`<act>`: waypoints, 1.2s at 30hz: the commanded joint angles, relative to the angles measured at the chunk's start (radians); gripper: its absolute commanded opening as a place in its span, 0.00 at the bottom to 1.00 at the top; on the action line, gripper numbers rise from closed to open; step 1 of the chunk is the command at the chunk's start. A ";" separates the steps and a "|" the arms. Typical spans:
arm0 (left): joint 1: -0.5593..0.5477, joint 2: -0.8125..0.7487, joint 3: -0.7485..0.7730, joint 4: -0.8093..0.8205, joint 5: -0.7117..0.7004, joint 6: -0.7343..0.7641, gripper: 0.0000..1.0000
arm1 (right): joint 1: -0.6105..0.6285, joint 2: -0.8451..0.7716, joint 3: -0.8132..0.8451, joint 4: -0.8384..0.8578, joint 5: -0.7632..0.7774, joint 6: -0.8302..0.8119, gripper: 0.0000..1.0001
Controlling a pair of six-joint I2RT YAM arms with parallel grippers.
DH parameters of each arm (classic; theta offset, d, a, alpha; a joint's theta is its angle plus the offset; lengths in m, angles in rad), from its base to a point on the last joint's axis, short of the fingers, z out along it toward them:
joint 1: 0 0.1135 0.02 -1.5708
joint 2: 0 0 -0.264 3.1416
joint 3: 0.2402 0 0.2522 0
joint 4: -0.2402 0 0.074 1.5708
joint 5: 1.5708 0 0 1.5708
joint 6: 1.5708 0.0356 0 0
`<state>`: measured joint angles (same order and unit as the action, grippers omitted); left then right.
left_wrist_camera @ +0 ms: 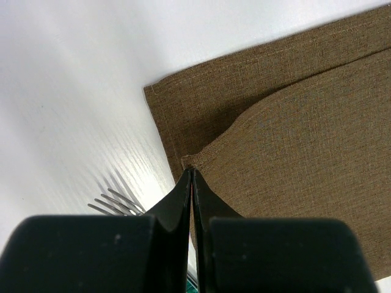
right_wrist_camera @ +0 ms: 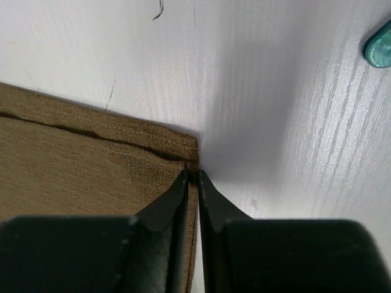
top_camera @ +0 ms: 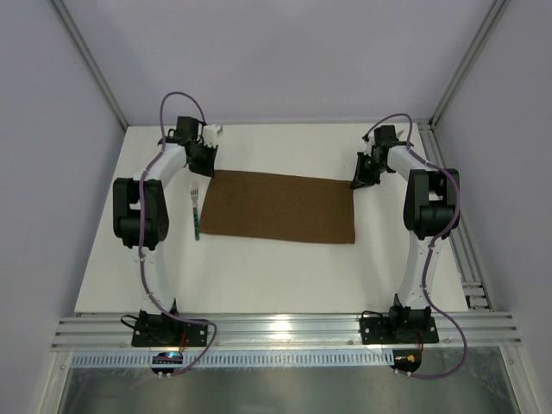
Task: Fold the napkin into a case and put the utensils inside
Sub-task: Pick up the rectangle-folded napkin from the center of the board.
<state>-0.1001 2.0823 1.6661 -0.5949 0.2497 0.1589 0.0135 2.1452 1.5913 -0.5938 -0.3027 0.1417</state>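
We see the napkin [top_camera: 276, 207] lying in the middle of the white table [top_camera: 259, 285], doubled into a wide brown rectangle with its long sides running left to right. In the left wrist view it shows 2 layers: the lower one lies flat with its stitched corner on the table, and the upper one curves up off it toward the fingers. The left gripper [left_wrist_camera: 191, 177] sits at the far left corner, its jaws pressed together on the tip of that upper layer. The right gripper [right_wrist_camera: 197, 180] is at the far right corner, its jaws drawn narrow with the cloth's corner and side edge caught between them. From above, both arms reach forward from their bases to the far side of the cloth, 1 at each end. The fork [top_camera: 196, 213] lies on the table just beside the napkin's left edge, tines pointing away from the bases, and its tines [left_wrist_camera: 116, 200] show next to the left fingers. In the right wrist view a rounded teal tip [right_wrist_camera: 380, 44] lies on the table well apart from the cloth, cut off by the frame edge; we cannot tell what it belongs to.
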 commanded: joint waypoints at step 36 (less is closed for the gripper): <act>0.007 -0.194 0.058 0.009 -0.033 -0.019 0.00 | 0.002 -0.271 -0.065 0.106 -0.032 0.029 0.04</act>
<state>-0.1005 1.9026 1.6833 -0.6018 0.2291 0.1368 0.0139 1.8965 1.4677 -0.5125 -0.3283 0.1532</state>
